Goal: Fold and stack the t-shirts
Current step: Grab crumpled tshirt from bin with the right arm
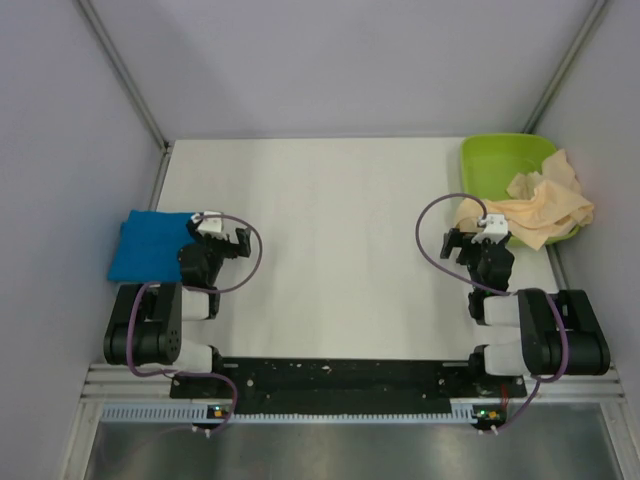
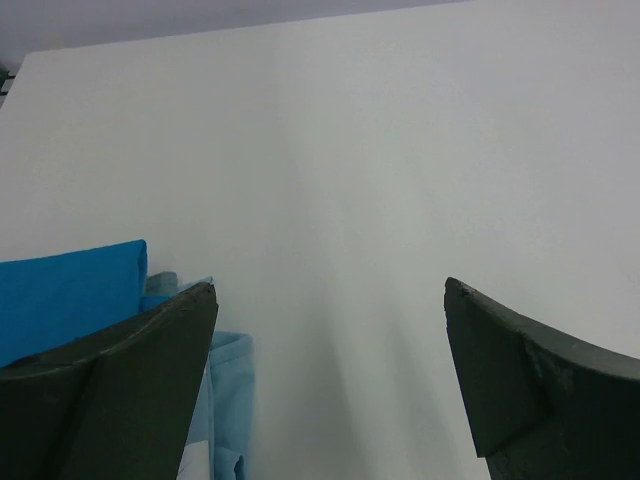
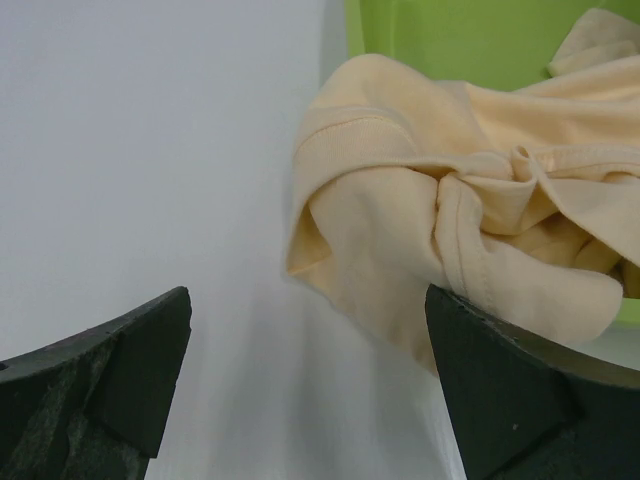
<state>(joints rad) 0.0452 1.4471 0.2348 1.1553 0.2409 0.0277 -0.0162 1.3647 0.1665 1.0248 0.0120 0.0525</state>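
Top external: blue shirt [image 1: 150, 247] folded square, flat at desk's left edge, sides a bit skewed to it, no clear long axis. Peach shirt [image 1: 540, 205] crumpled by far right corner, long axis near-left to far-right, draped over green tray [image 1: 495, 162] rim onto desk [image 1: 330, 230]. L gripper [image 1: 240, 241] jaws wide, empty, just beside blue shirt. R gripper [image 1: 456, 243] also wide, empty, near peach shirt, not touching.

The white bench [image 1: 330, 270] carries a blue t-shirt [image 1: 145, 248], folded square, at its left edge. At the far right corner sits a lime-green tray [image 1: 497, 160]; a crumpled peach t-shirt [image 1: 548, 205] spills from it onto the bench.
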